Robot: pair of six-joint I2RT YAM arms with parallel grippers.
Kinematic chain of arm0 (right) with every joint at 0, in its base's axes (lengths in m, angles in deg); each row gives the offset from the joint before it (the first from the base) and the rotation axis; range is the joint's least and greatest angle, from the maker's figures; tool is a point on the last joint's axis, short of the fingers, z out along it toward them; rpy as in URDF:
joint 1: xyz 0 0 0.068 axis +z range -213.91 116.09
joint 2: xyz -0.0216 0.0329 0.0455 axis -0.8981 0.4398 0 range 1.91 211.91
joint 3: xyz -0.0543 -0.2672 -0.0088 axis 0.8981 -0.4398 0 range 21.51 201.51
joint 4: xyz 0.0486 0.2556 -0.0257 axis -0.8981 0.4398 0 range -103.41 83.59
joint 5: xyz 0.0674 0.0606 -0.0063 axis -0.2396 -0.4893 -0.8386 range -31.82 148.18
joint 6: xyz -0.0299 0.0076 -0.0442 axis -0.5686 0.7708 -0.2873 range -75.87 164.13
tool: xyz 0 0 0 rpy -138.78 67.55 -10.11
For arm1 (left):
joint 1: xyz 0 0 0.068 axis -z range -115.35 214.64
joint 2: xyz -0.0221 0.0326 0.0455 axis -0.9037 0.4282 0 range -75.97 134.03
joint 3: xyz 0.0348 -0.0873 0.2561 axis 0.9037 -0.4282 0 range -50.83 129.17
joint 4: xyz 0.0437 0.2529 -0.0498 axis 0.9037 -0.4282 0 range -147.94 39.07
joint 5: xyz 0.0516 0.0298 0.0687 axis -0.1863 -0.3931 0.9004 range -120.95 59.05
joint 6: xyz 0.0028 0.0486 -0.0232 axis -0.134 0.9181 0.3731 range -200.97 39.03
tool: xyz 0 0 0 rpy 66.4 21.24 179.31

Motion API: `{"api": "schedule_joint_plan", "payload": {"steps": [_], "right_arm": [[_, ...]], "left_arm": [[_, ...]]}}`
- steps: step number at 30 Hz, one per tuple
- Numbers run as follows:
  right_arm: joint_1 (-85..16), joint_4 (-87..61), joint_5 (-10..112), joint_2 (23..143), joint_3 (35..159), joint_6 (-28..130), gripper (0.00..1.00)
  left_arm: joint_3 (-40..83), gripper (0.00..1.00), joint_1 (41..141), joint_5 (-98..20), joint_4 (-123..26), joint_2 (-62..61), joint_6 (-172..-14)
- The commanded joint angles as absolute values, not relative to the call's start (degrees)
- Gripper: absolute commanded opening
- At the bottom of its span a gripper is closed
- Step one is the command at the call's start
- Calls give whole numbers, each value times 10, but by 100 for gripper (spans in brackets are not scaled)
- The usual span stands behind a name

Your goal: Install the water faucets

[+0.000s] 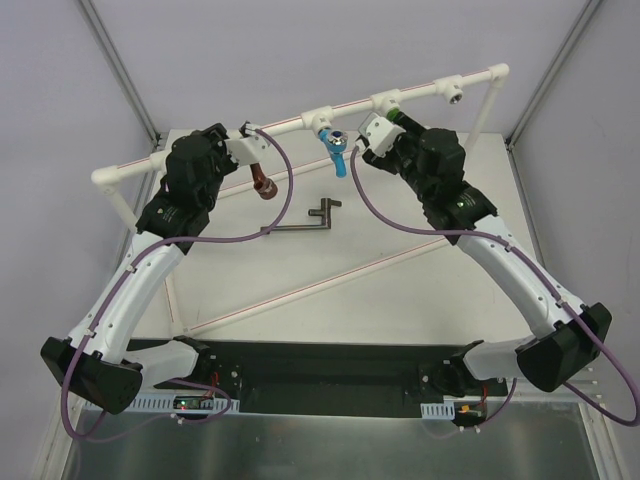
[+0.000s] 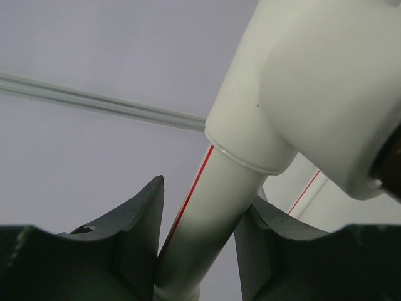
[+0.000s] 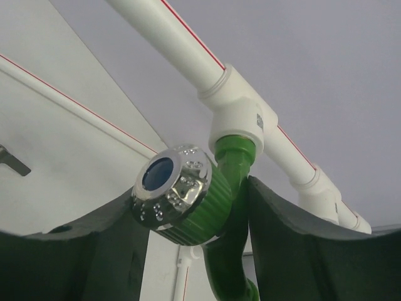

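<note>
The green water faucet (image 3: 213,210), with a shiny silver round end (image 3: 172,182), is seated in a white tee (image 3: 241,122) of the pipe frame (image 1: 290,122). My right gripper (image 3: 188,194) is shut on it, one finger against the silver end and the other against the green body. In the top view the right gripper (image 1: 372,130) sits at the rail beside the green faucet (image 1: 398,118). The blue faucet (image 1: 336,150) and the reddish-brown faucet (image 1: 262,184) hang from the rail. My left gripper (image 2: 207,194) is shut on the white pipe (image 2: 207,219) just below a tee (image 2: 313,81).
A dark L-shaped metal piece (image 1: 320,215) lies on the table under the rail. Another tee (image 1: 455,95) near the frame's right corner shows a bare metal opening. Thin white rods (image 1: 300,290) cross the tabletop. Purple cables loop from both arms.
</note>
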State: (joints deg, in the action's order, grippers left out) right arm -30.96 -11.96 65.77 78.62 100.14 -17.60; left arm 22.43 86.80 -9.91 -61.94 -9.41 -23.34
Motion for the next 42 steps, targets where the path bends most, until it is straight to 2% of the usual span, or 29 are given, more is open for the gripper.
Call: {"api": "schedule_joint_plan", "payload": {"steps": [1,3,4,5,16,26,30,31,33,34,36,37,38,40,41,42], "right_arm": [[-303,-179,679,786,1027,-127,33],[-304,-188,698,785,1027,-83,20],[-305,-189,706,784,1029,-61,8],[-304,-190,712,784,1030,-41,3],[-355,-222,688,764,1021,283,2],[-392,-265,722,756,1012,362,2],[-393,-258,626,748,1016,324,2],[-392,-251,607,744,1014,319,14],[-393,-239,555,727,1007,306,32],[-393,-235,548,719,997,298,47],[-393,-219,533,695,989,287,62],[-394,-211,530,687,987,274,75],[-393,-197,528,678,987,269,80],[-393,-182,517,655,988,254,94],[-393,-169,516,645,989,245,98],[-393,-165,513,631,989,239,100]], "left_arm": [[200,1,870,-122,-669,-75,-372],[200,1,870,-121,-669,-75,-372],[199,1,870,-121,-669,-77,-371],[199,1,870,-121,-669,-77,-371],[198,1,870,-119,-668,-82,-370],[197,1,870,-117,-668,-86,-368],[196,2,870,-116,-668,-86,-368],[197,6,870,-115,-668,-86,-368],[200,11,870,-115,-668,-86,-371],[205,16,870,-116,-668,-86,-375],[211,23,870,-119,-668,-88,-385],[216,27,870,-123,-668,-89,-390],[219,37,870,-124,-668,-92,-398],[231,47,870,-128,-668,-95,-406],[235,56,870,-130,-668,-96,-414],[241,60,870,-132,-669,-99,-419]]}}
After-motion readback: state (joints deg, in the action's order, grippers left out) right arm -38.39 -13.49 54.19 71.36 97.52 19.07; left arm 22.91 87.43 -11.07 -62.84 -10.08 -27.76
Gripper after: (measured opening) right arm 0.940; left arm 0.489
